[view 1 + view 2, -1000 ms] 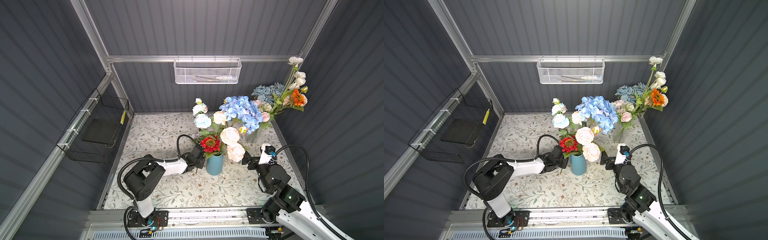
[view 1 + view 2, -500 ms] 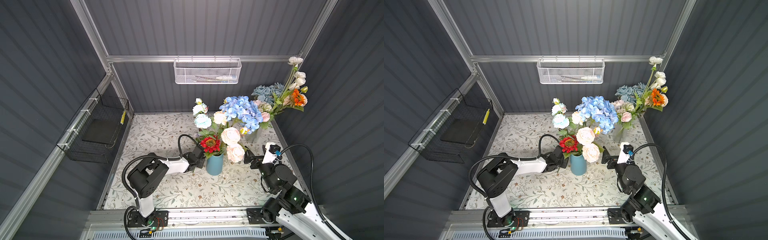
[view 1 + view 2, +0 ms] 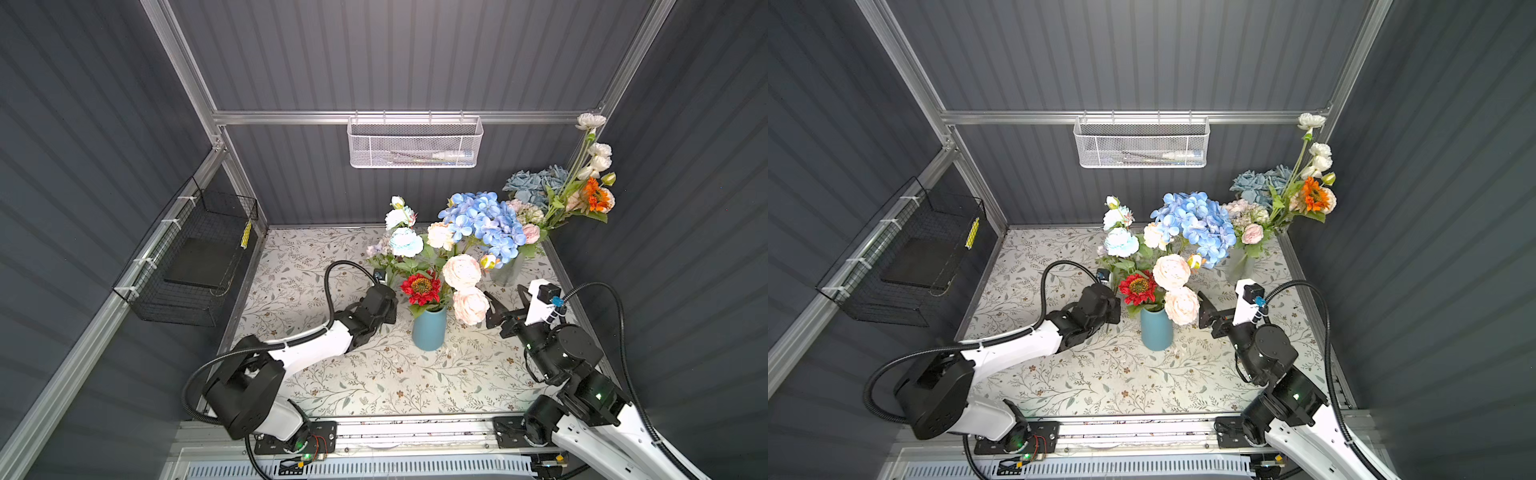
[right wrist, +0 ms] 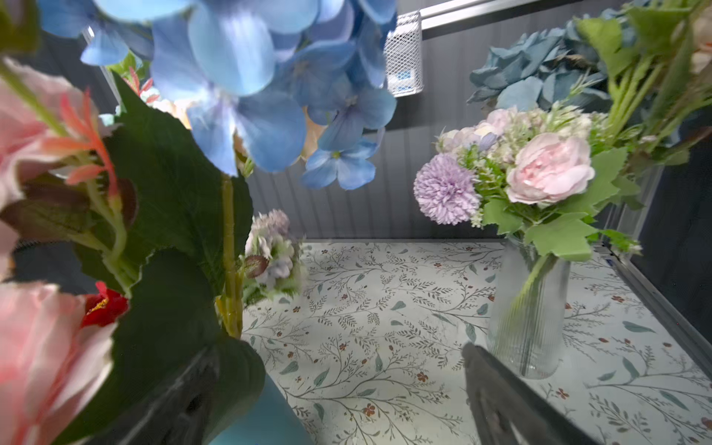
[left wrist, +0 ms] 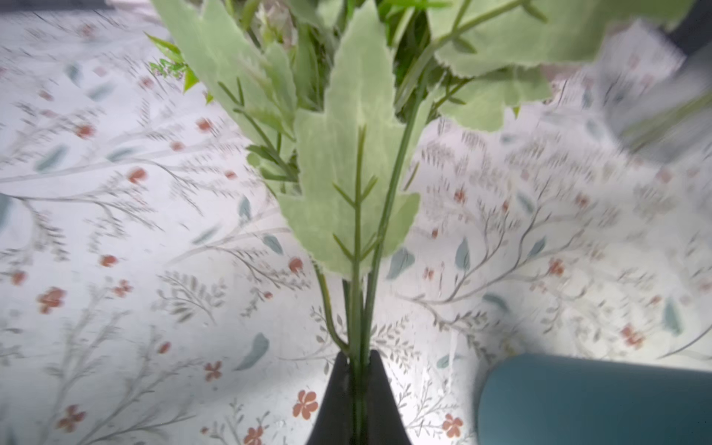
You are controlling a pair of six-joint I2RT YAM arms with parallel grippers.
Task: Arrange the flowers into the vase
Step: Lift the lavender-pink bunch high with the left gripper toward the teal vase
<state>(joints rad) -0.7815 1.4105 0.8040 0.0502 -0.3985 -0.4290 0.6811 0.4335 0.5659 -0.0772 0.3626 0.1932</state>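
Over the last second the left gripper (image 5: 358, 402) has gone from part-open to clamped, and its arm's big joint has swung toward the front left corner. The right gripper (image 3: 503, 297) has barely shifted, though its arm has eased toward the right wall, and the blossoms sit as before. The blue vase (image 3: 429, 332) stands mid-table holding a red flower (image 3: 420, 286), two pink peonies (image 3: 461, 270) and a blue hydrangea (image 3: 482, 220). The glass vase (image 4: 528, 319) at the back right holds a pink rose (image 4: 549, 169) and a lilac pompom (image 4: 447, 188). Behind it rises a corner bunch (image 3: 594, 195) with orange and white heads; what it stands in is hidden. A white mesh basket (image 3: 415, 141) on the back rail holds something pen-like, and a black wire basket (image 3: 195, 257) on the left wall holds a dark slab. The left jaws pinch the thin green stems of a spray (image 5: 346, 173), held just beside the blue vase and outside it. The right jaws stand wide and empty, next to the lower peony.
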